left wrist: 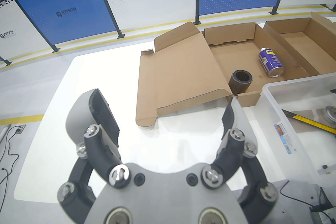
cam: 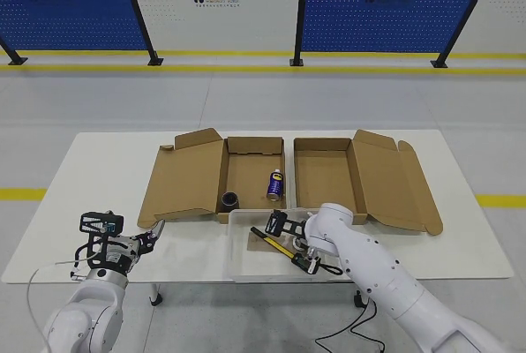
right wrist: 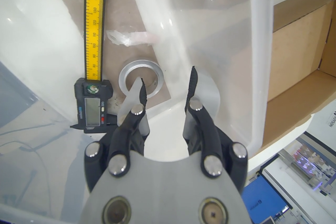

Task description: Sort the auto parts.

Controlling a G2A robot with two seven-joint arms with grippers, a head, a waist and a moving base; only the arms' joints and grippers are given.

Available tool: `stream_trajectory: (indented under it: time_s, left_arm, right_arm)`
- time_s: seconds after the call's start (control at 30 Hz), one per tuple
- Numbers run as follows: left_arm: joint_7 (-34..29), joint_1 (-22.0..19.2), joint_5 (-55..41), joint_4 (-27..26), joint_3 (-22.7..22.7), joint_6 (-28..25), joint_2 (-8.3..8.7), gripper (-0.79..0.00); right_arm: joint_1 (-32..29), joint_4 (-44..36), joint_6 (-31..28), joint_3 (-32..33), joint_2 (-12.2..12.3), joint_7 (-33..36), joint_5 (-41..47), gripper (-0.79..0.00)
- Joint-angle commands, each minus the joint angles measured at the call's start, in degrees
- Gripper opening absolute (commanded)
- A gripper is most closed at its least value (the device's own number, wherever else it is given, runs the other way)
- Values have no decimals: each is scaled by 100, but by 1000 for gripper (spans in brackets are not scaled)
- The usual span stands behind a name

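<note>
Over clear plastic bin (cam: 238,249) (left wrist: 288,83) (right wrist: 257,51) at worktop (cam: 95,203) front edge: right arm bent down, right gripper (cam: 276,221) (right wrist: 168,78) pointing into bin, fingers apart, nothing between them. One fingertip hangs over metal ring (right wrist: 139,63) (left wrist: 329,113), which lies on bin floor just beside digital caliper (right wrist: 94,25) (cam: 272,240) (left wrist: 307,120). Left arm low at worktop's front left corner, left gripper (cam: 148,236) (left wrist: 165,104) spread wide, empty, aimed toward left cardboard box (cam: 254,146) (left wrist: 231,33). That box holds blue spray can (cam: 274,184) (left wrist: 271,62) on its side and black cylindrical sleeve (cam: 230,201) (left wrist: 240,80) upright near front wall.

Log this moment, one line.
right gripper open in clear bin by metal ring | left gripper open | spray can, black cylinder in box
</note>
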Motion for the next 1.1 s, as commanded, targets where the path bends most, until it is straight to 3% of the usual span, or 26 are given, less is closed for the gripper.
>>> stream_trajectory:
  time_s: [0.0, 0.63, 1.07]
  left_arm:
    - [0, 0, 0, 0, 0, 0, 0, 0]
    - [0, 0, 0, 0, 0, 0, 0, 0]
    - [0, 0, 0, 0, 0, 0, 0, 0]
  right_arm:
    - [38, 101, -22, -31, -32, -6, 91, -434]
    - [108, 389, -224, -68, -167, 229, 702, -416]
    - [257, 779, -261, -44, -236, 182, 1089, -483]
